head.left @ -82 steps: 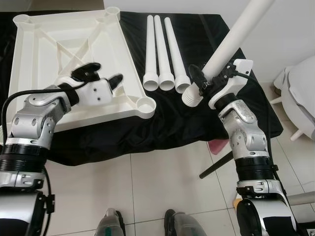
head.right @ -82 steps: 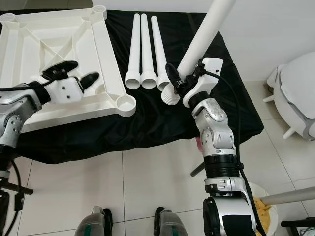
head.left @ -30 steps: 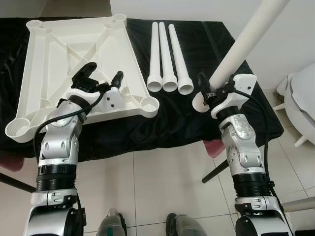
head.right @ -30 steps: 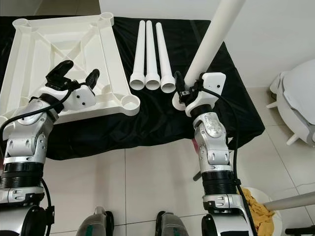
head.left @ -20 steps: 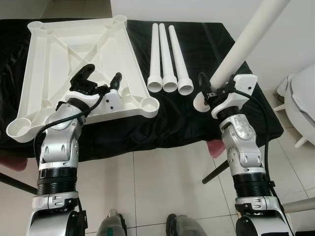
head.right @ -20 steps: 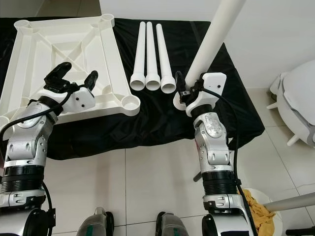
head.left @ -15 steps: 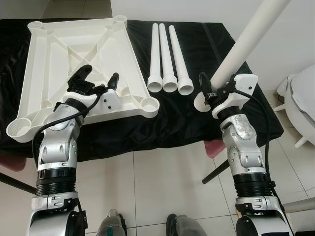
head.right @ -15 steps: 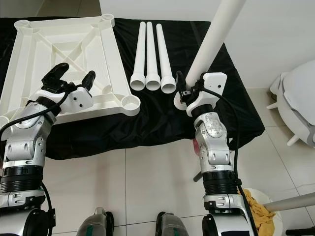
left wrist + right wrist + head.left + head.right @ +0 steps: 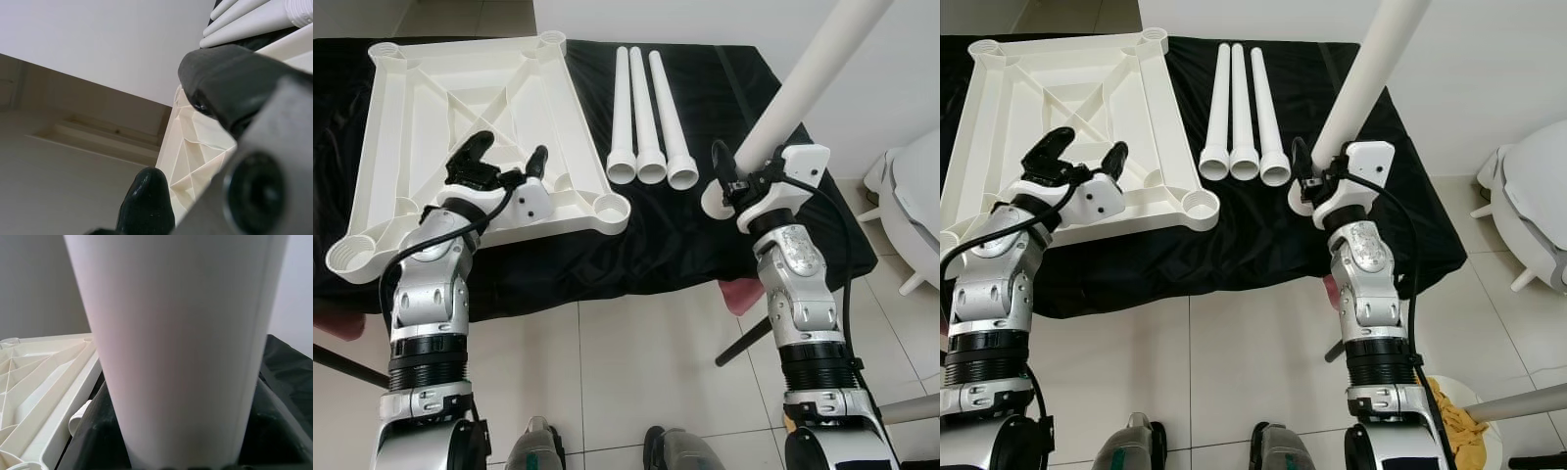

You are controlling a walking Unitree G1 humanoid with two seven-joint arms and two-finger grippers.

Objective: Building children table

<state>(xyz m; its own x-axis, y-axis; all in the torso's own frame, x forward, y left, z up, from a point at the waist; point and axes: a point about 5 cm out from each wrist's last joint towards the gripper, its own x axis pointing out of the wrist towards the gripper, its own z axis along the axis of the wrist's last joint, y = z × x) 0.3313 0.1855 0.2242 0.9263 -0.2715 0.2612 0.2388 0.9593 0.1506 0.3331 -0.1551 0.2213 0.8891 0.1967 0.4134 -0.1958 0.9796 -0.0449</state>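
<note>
Nearest the robot, on the tiled floor (image 9: 607, 372) below the black cloth's (image 9: 656, 240) front edge, its two feet show at the bottom of the head views. On the left, the left gripper (image 9: 504, 160) hovers over the near edge of the upturned white tabletop (image 9: 440, 88), fingers spread wide with nothing between them; against half a second ago it sits in nearly the same place, and against 2.7 seconds ago the whole view has swung, so most of that shift is the camera's. In the left wrist view the two black fingertips (image 9: 146, 196) stand apart with the ribbed underside of the tabletop behind them. The tabletop lies upside down on the cloth, its round corner socket (image 9: 608, 208) closest to the right arm, another socket (image 9: 347, 258) overhanging the near left edge. On the right, the right gripper (image 9: 736, 186) is clamped around the lower end of a white table leg (image 9: 803, 83), which rises steeply up and away to the right out of the frame; its ribbed foot end (image 9: 713, 200) hangs just above the cloth, well apart from the corner socket, much as it did a second ago. Farther back, three spare legs (image 9: 648, 108) lie side by side on the cloth just beside the tabletop's right edge, unmoved. At the far right a white seat (image 9: 915, 206) stands on the floor.
</note>
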